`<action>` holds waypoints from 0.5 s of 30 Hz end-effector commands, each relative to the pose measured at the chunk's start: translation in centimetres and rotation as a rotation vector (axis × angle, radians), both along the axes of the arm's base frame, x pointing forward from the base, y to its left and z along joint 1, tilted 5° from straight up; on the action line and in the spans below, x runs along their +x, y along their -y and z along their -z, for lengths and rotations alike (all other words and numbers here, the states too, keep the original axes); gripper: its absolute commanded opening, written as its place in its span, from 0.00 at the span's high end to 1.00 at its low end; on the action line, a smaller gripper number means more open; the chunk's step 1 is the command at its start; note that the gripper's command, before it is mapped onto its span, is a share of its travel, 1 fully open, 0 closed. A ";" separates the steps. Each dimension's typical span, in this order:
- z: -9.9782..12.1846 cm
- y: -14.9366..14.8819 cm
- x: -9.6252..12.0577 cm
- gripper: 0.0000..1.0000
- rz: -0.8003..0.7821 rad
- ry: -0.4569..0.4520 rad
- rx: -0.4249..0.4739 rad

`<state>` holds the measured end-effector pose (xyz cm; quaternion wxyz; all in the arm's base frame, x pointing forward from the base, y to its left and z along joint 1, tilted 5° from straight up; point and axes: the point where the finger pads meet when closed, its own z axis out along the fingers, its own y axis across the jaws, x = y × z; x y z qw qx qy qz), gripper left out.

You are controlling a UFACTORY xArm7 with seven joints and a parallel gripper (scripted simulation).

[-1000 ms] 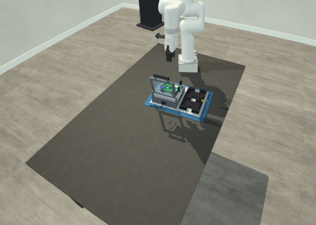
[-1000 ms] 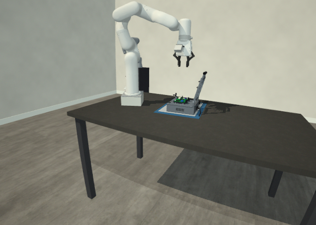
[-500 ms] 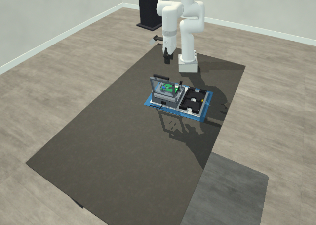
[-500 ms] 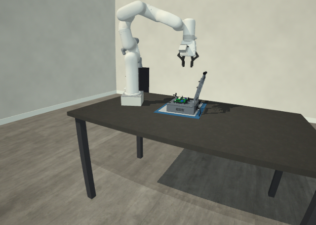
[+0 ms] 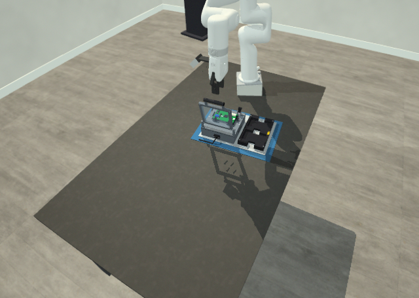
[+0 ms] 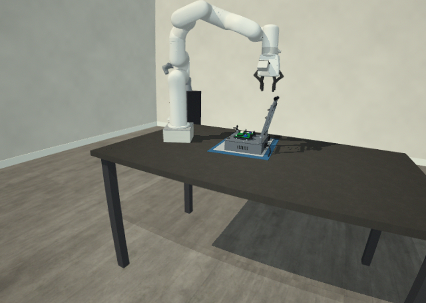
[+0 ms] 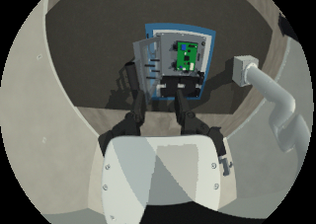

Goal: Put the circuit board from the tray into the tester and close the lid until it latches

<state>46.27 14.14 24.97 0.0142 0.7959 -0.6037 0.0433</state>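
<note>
The green circuit board (image 5: 222,115) (image 6: 243,134) (image 7: 188,52) lies face up in the tester (image 5: 209,130) (image 6: 242,147) (image 7: 169,40). Its white connector end is toward the tray and the latch hook (image 5: 239,111) (image 6: 236,127) (image 7: 200,75). Whether both pins are through its holes is too small to tell. The lid (image 5: 230,119) (image 6: 269,116) (image 7: 139,56) stands open, tilted back past upright, with its black handle (image 5: 213,101) (image 6: 276,98) (image 7: 131,76) at the top. My gripper (image 5: 218,89) (image 6: 267,90) (image 7: 160,97) is partly open and empty, above the handle and apart from it.
The black tray (image 5: 241,139) beside the tester has no board in its two pockets; a small yellow spot (image 5: 268,132) shows on its edge. Tester and tray stand on a blue-bordered mat (image 5: 195,136) (image 6: 215,150) (image 7: 211,51). A cable (image 5: 206,141) runs at the tester's hinge side.
</note>
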 end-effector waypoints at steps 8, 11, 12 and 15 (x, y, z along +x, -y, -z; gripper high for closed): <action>-0.3 -1.0 3.6 0.49 0.000 0.000 0.002; -0.3 -1.2 4.1 0.49 0.000 0.000 0.002; -0.3 -1.2 4.2 0.49 0.000 0.000 0.002; -0.3 -1.2 4.3 0.49 0.000 0.000 0.002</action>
